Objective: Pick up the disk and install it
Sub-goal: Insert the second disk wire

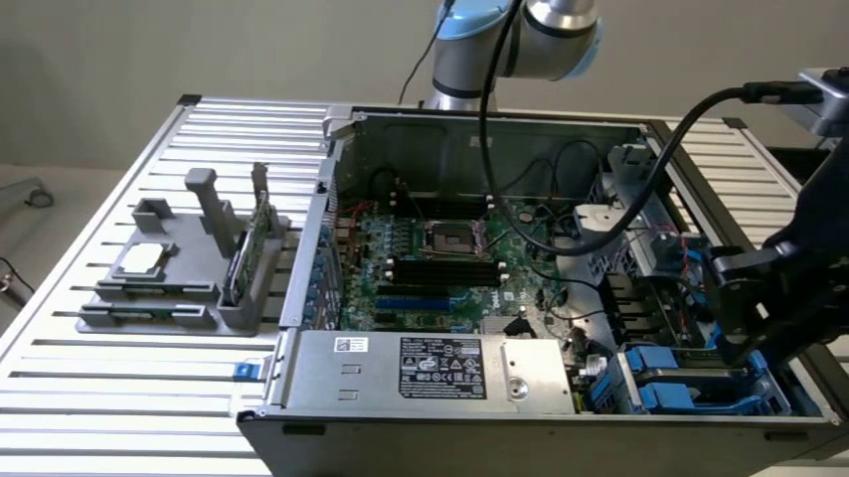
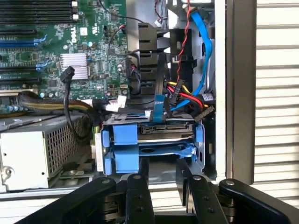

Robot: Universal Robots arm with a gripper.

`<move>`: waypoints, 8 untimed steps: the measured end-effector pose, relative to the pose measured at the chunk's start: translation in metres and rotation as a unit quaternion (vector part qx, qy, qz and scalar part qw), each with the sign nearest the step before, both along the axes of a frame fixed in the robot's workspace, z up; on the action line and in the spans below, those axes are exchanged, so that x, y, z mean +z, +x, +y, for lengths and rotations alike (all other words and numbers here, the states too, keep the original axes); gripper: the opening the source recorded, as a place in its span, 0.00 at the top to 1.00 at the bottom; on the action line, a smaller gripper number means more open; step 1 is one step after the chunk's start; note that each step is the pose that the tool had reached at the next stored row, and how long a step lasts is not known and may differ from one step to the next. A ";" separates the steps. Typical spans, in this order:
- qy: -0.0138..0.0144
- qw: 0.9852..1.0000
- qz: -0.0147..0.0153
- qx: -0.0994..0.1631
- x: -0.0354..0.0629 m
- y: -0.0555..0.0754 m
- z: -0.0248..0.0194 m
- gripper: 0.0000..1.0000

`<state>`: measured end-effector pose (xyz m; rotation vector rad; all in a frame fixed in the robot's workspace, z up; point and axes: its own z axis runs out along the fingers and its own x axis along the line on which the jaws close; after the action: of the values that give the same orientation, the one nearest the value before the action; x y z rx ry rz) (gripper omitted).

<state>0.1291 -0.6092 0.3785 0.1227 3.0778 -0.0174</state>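
The disk [image 2: 164, 129] lies inside case [image 1: 531, 442] on slatted table [image 1: 106, 397].

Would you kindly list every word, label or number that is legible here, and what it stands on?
"DELL": white print on the green motherboard.
Unreadable, too small: black print on the power supply label.
Unreadable, too small: the small white sticker beside it.

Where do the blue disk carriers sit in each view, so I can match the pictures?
Exterior view: blue disk carriers in the case's near corner, on the exterior view's right.
Wrist view: blue disk carriers stacked just beyond the gripper.
Shared landmark: the grey power supply beside them.
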 end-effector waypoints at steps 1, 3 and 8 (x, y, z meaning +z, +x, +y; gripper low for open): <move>0.000 1.000 0.000 -0.009 -0.0002 0.000 0.0000 0.63; 0.000 1.000 0.000 -0.028 -0.0010 0.000 0.0000 0.63; 0.000 0.998 0.000 -0.071 -0.0040 0.000 0.0000 0.63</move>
<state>0.1291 -0.6091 0.3746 0.3396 3.0623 -0.0241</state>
